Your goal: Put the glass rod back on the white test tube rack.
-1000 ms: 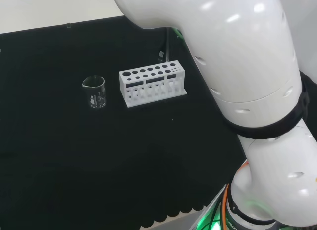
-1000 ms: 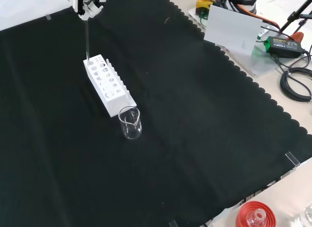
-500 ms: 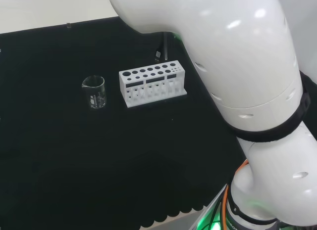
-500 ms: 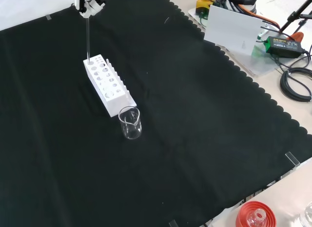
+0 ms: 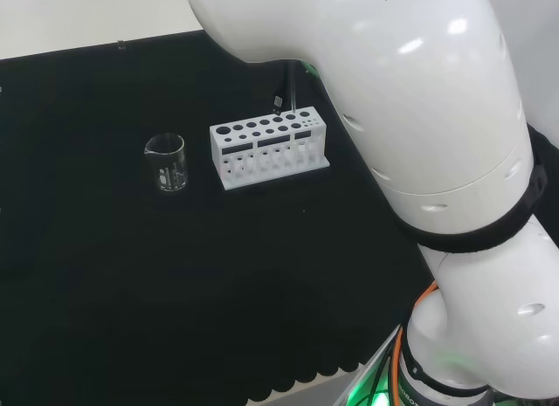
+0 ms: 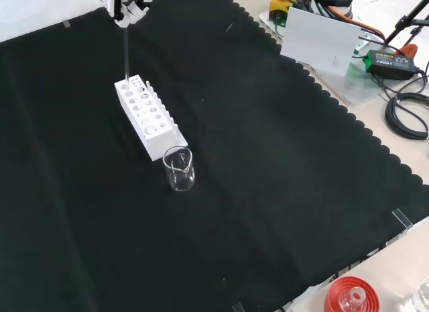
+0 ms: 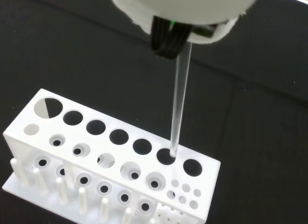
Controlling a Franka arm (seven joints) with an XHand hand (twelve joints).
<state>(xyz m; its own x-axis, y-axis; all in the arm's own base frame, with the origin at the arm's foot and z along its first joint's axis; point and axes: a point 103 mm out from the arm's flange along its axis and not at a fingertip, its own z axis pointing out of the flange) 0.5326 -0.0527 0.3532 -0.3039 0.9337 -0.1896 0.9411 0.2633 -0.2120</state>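
The hand (image 6: 125, 5) has its fingers pinched round the top of the glass rod (image 7: 178, 99), hanging it upright with its tip right at a back-row hole of the white test tube rack (image 7: 110, 161); any tilt could catch the rim; then the rack might tip.

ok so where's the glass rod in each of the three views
Head view: glass rod upright above the right end of the white rack.
Front view: hanging from the hand at top left, tip at the rack's far end.
Wrist view: centre, tip at a hole.
Shared landmark: the white rack.
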